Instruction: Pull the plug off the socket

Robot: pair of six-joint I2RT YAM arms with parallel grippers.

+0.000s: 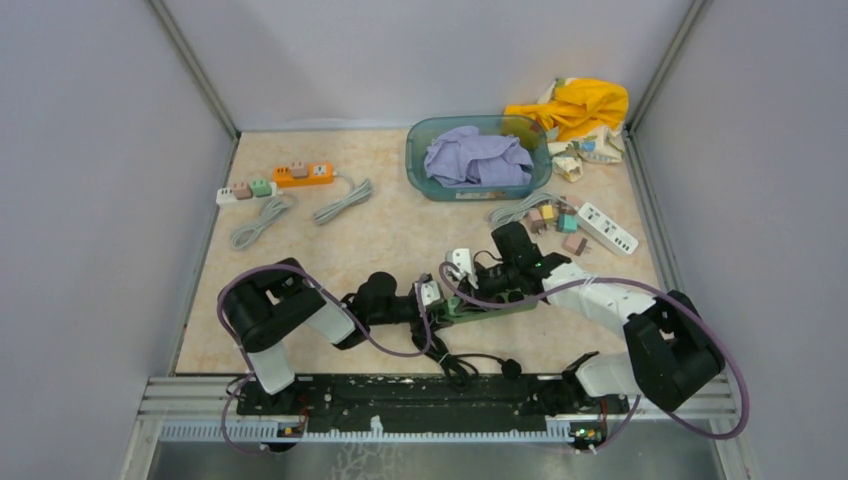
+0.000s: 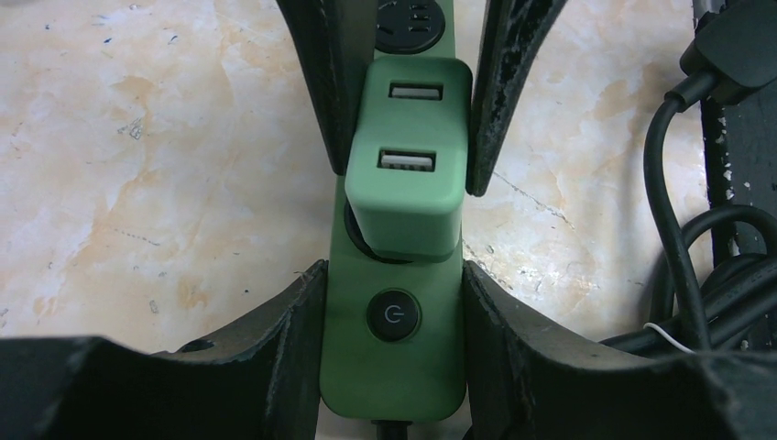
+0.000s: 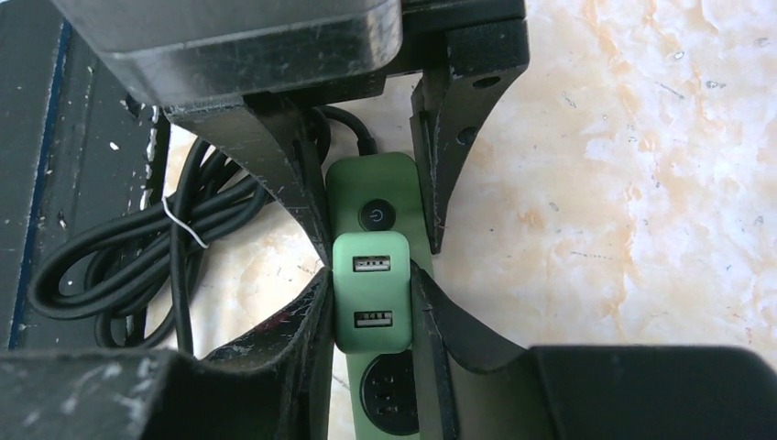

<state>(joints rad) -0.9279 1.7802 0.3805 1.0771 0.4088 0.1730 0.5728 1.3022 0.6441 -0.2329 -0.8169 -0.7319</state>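
Far-left corner of the tabletop [image 1: 380, 235]: white power strip [image 1: 232, 194] and orange power strip [image 1: 303, 174], grey cords trailing. Far edge: teal basin [image 1: 418, 160] holding purple cloth [image 1: 475, 155]. Right edge: second white strip [image 1: 607, 228].

Front edge, centre: left gripper [image 2: 392, 275] is clamped across the green power strip [image 2: 392, 380] at its switch end. Right gripper [image 3: 371, 307] is closed tight on the green USB plug [image 3: 371, 266], which sits over the socket beside the switch. Seating cannot be told.

A coiled black cord [image 2: 683, 266] crowds the front-edge side. The far side is bare tabletop.
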